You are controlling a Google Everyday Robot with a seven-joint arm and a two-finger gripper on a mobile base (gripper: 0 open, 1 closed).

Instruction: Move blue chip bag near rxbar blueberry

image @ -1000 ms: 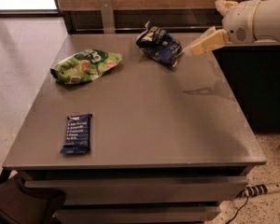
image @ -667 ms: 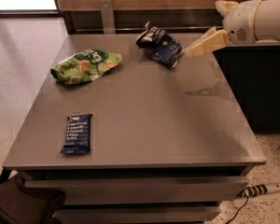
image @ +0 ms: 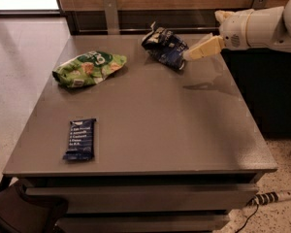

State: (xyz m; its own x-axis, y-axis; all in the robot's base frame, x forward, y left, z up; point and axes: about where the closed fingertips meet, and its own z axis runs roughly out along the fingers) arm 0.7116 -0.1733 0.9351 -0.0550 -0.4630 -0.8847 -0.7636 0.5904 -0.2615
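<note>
gripper (image: 202, 35) up at far right of worktop (image: 184, 130), white arm (image: 262, 25) behind it. fingers (image: 203, 47) spread apart, nothing clamped. lower finger's tip right at blue chip bag (image: 164, 46), looks like touching. bag crumpled, sits near back edge. rxbar blueberry (image: 80, 139) flat near front left, well apart from bag. green snack bag (image: 89, 68) over on left.

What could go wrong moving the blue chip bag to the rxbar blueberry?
The gripper sits at the crumpled edge of the blue chip bag, so the glossy bag may slip away. The rxbar blueberry lies near the front edge of the table; a dragged bag could nudge it off.
</note>
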